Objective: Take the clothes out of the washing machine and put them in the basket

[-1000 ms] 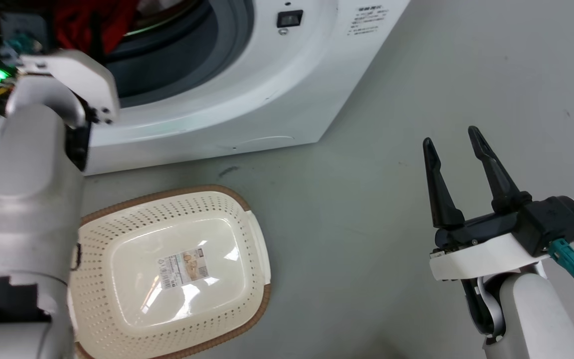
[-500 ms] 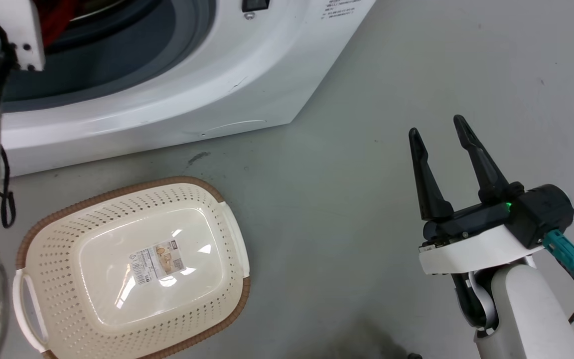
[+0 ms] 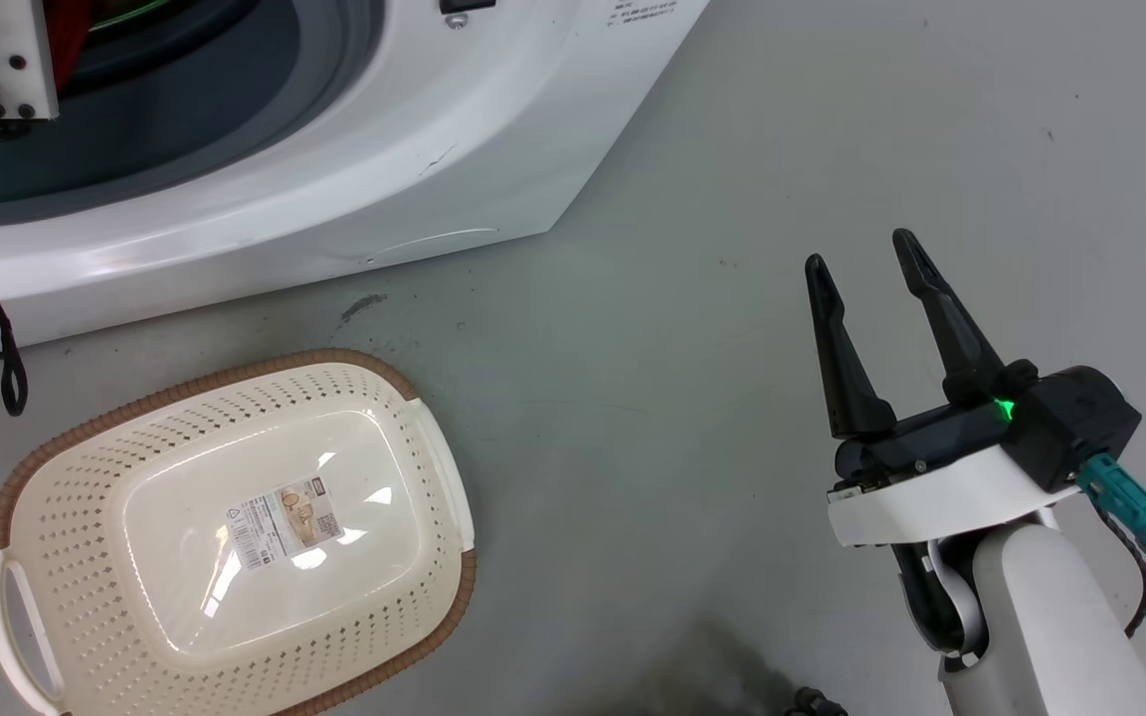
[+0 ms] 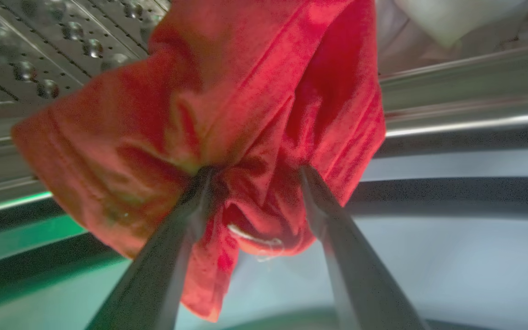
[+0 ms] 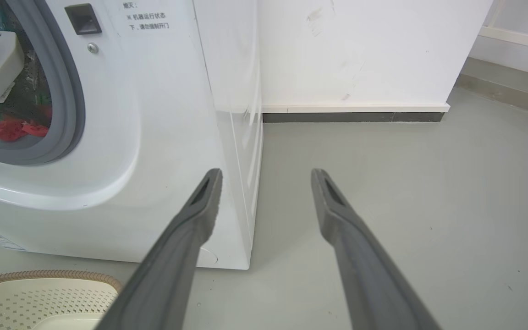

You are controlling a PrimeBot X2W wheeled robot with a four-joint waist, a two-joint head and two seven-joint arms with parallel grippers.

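Inside the washing machine's (image 3: 334, 179) steel drum, my left gripper (image 4: 255, 172) is closing on a bunched red garment of the clothes (image 4: 245, 91), which hangs around both fingers. In the head view my left arm's white wrist bracket (image 3: 1, 60) reaches into the grey-rimmed porthole, with a sliver of red cloth (image 3: 66, 30) beside it. The cream basket (image 3: 434, 438) with a brown rim sits empty on the floor in front of the machine. My right gripper (image 3: 861, 264) stands open over bare floor to the right, holding nothing. The right wrist view shows red clothes (image 5: 14, 129) in the porthole.
Grey floor (image 3: 732, 149) stretches to the right of the machine. A white wall with a dark skirting strip (image 5: 355, 117) runs behind it. A black cable loop (image 3: 6, 358) hangs by my left arm, and the basket's corner (image 5: 39, 275) lies below the machine front.
The head camera has shifted, so machine and basket slide left in the picture. My left arm sits further toward the left edge. The right gripper stays open.
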